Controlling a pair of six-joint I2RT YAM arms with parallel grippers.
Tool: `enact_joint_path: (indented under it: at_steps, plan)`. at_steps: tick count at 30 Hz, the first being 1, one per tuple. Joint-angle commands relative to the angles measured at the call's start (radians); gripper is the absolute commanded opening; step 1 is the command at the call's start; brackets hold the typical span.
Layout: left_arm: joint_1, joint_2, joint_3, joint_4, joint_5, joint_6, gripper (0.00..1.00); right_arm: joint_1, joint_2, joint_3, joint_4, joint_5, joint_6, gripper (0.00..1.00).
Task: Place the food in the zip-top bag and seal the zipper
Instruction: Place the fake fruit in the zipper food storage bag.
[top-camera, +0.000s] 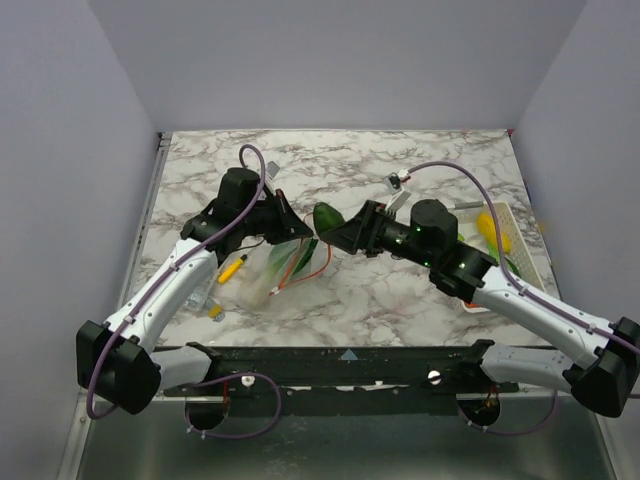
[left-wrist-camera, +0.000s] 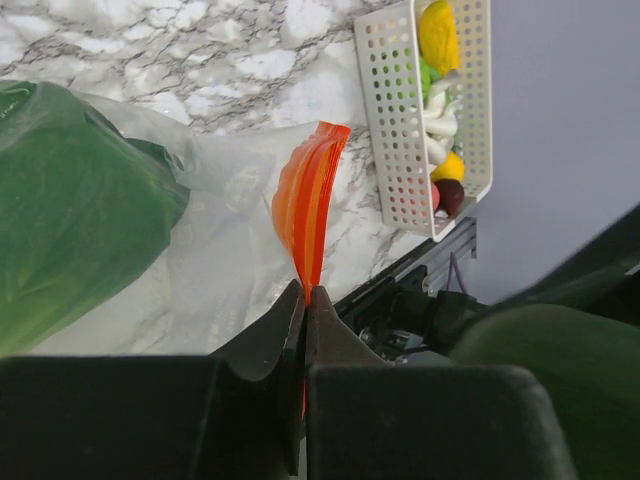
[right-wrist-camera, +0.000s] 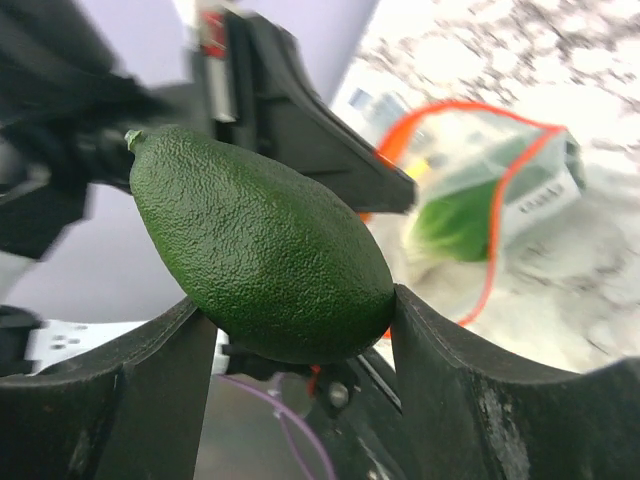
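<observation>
Avocado (right-wrist-camera: 260, 250) pebbly, pear-shaped; zip-top bag (left-wrist-camera: 225, 255) clear, crinkled

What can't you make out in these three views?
Top view: where the left gripper pinches the thin red-orange zipper strip is hidden under its own black wrist.
Right wrist view: the clear floppy plastic bag is blurred behind the dark green avocado in the right gripper.
Left wrist view: toy food in the white slotted tray is cut by the top edge.
Top view: a tiny item beside the left arm, too small to name.
</observation>
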Motion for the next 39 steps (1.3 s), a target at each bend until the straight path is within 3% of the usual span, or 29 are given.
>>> enact_joint_path:
  at_steps: [1,5,12,17,24,30,39]
  plan:
    - [0.0,-0.021,0.022,0.089,0.068,-0.027,0.0,0.048,0.088,0.126,-0.302,0.121,-0.137,0.0]
    - [0.0,-0.016,0.042,0.063,0.076,-0.001,0.0,0.124,0.143,0.197,-0.393,0.144,-0.33,0.0]
    - [0.001,-0.007,0.085,0.029,0.148,0.041,0.0,0.221,0.167,0.067,-0.137,0.195,-0.68,0.03]
    - [0.001,-0.011,0.13,-0.066,0.172,0.125,0.0,0.22,0.292,0.133,-0.145,0.31,-0.854,0.02]
    - [0.002,-0.029,0.153,-0.14,0.193,0.203,0.0,0.22,0.323,0.211,-0.363,0.427,-0.977,0.02]
    - [0.002,-0.007,0.18,-0.167,0.216,0.232,0.0,0.22,0.264,0.212,-0.42,0.453,-0.942,0.02]
    - [0.001,0.008,0.181,-0.169,0.24,0.208,0.0,0.272,0.357,0.318,-0.539,0.67,-1.049,0.07]
